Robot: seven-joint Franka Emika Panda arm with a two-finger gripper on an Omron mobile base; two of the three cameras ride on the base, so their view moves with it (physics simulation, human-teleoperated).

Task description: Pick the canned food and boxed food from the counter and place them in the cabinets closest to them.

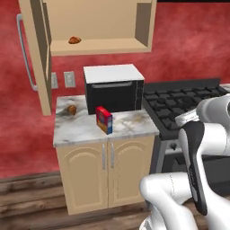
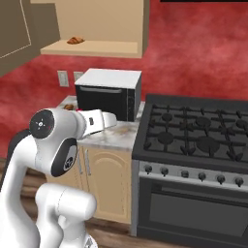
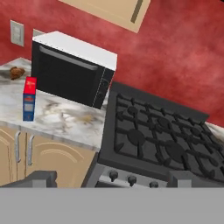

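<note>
The robot's fingers (image 3: 109, 177) are spread wide and hold nothing; they stand well apart from the boxed food (image 3: 29, 99), which is upright on the table (image 1: 130, 123), ahead of the fingers and far to their left in the hand view, in front of the black microwave (image 1: 113, 87). The step in hand appears to be the reach for this carton. To do it well, the arm should turn the hand toward the carton until it lies between the two fingers, then close on its narrow sides and low enough that the tall carton does not tip over. The open cabinet (image 1: 96, 24) is directly above the table, so the lift after the grasp should go straight up and clear of the microwave top. A small brown thing (image 1: 72, 109) lies on the table further left of the carton, near the wall; it is too blurred to tell if it is the canned food. A similar brown thing (image 1: 75, 40) lies on the cabinet shelf, also unclear. In the right base view the robot's own arm covers the carton. The gas stove (image 2: 193, 131) stands just beside the table.
</note>
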